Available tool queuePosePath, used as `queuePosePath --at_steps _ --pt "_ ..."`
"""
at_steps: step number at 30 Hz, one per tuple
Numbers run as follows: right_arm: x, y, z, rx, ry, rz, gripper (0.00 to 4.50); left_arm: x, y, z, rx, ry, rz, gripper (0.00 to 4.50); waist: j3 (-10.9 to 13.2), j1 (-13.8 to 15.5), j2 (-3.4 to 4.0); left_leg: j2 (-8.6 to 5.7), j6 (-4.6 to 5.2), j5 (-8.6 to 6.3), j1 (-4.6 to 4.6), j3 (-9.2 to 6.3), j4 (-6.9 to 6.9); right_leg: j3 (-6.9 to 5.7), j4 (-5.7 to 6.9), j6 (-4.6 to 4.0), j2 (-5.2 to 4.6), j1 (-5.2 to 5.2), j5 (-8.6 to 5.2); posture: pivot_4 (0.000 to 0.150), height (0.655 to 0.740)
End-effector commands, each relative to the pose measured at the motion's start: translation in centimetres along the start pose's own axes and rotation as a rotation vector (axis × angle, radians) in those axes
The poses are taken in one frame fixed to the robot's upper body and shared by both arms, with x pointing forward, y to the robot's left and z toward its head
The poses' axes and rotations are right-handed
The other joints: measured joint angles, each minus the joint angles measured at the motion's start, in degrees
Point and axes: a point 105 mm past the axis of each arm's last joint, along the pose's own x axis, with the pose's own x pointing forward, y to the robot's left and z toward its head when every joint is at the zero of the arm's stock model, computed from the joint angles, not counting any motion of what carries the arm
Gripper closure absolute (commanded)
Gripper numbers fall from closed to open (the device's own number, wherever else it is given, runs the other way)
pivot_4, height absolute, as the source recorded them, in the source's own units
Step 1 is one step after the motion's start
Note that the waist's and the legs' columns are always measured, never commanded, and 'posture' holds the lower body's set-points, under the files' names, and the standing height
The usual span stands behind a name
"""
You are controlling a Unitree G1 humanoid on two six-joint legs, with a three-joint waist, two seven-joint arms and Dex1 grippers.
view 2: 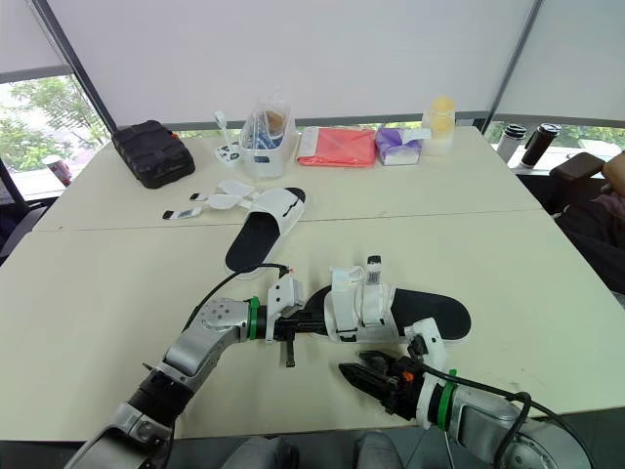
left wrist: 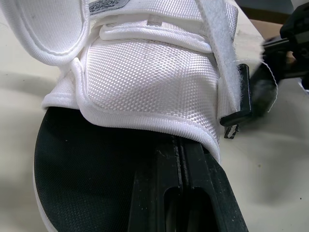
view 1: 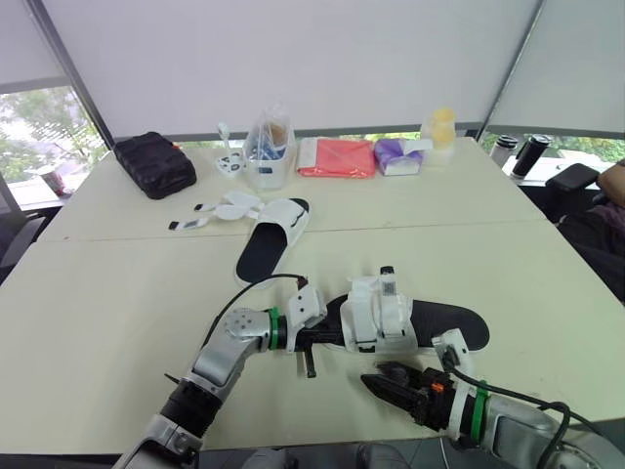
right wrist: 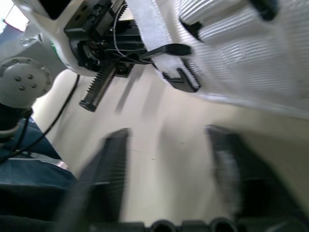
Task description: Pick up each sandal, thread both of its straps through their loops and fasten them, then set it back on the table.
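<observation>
The near sandal (view 1: 391, 315), black-soled with a white upper (left wrist: 145, 82), lies flat on the table in front of me. Its strap (left wrist: 219, 29) runs down one side to a black loop (left wrist: 240, 104). My left gripper (view 1: 327, 337) is at the sandal's left end, shut, its fingers (left wrist: 159, 193) lying on the black insole with the tips tucked under the white upper. My right gripper (right wrist: 164, 179) hovers open just in front of the sandal, low over the table, nothing between its fingers (view 1: 391, 379). A second sandal (view 1: 273, 236) lies farther back, its white straps (view 1: 210, 210) splayed loose to the left.
Along the far edge stand a black pouch (view 1: 154, 163), a clear tub of small items (view 1: 269, 149), a red packet (view 1: 337, 156), a purple packet (view 1: 398, 154) and a yellow bottle (view 1: 441, 127). Two dark cups (view 1: 532, 153) and a seated person (view 1: 613, 186) are at the right.
</observation>
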Motion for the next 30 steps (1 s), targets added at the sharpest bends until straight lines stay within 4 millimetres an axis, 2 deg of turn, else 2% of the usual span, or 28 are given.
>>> queuePosePath --at_steps 1,6,12,21,25,30 --pt "-0.8 -0.4 1.1 -0.033 -0.032 -0.016 0.04 -0.1 -0.5 -3.2 -0.069 0.112 -0.002 4.50 0.00 0.00 0.00 0.00 0.00 0.00 0.01 0.00 0.00 0.00 0.00 0.00 0.00 0.01 0.00 0.150 0.7400" --pt "-0.7 -1.1 2.6 -0.054 -0.080 -0.035 0.04 -0.1 -0.5 -3.2 -0.066 0.113 -0.004 4.50 0.01 -0.03 0.01 0.00 0.00 0.00 0.01 0.00 0.00 0.00 0.00 -0.01 0.00 0.00 0.00 0.150 0.7400" --pt "0.0 0.6 3.8 -0.039 -0.111 0.053 0.04 -0.1 -0.5 -3.2 -0.069 0.113 0.002 4.50 0.03 -0.06 0.02 0.01 0.00 0.00 -0.01 0.01 0.00 0.01 0.01 -0.07 0.00 -0.03 -0.03 0.150 0.7400" --pt "0.0 1.7 4.1 -0.039 -0.095 0.092 0.04 -0.1 -0.5 -3.2 -0.075 0.109 0.006 4.50 0.06 -0.05 0.02 0.01 0.00 0.00 -0.03 -0.02 0.00 0.00 0.00 -0.02 0.00 -0.03 -0.01 0.150 0.7400" --pt "0.2 1.5 4.6 -0.050 -0.105 0.083 0.04 0.0 -0.5 -3.1 -0.076 0.107 0.004 4.50 0.06 -0.06 0.03 0.01 0.00 0.00 -0.02 -0.01 0.00 0.00 0.00 -0.02 0.00 -0.03 -0.01 0.150 0.7400" --pt "1.2 0.8 3.9 -0.038 -0.070 0.086 0.04 0.1 -0.6 -3.1 -0.084 0.101 0.005 4.50 0.06 -0.18 0.03 0.02 0.00 0.00 0.04 0.00 0.00 0.00 0.01 -0.11 0.00 0.01 -0.05 0.150 0.7400"
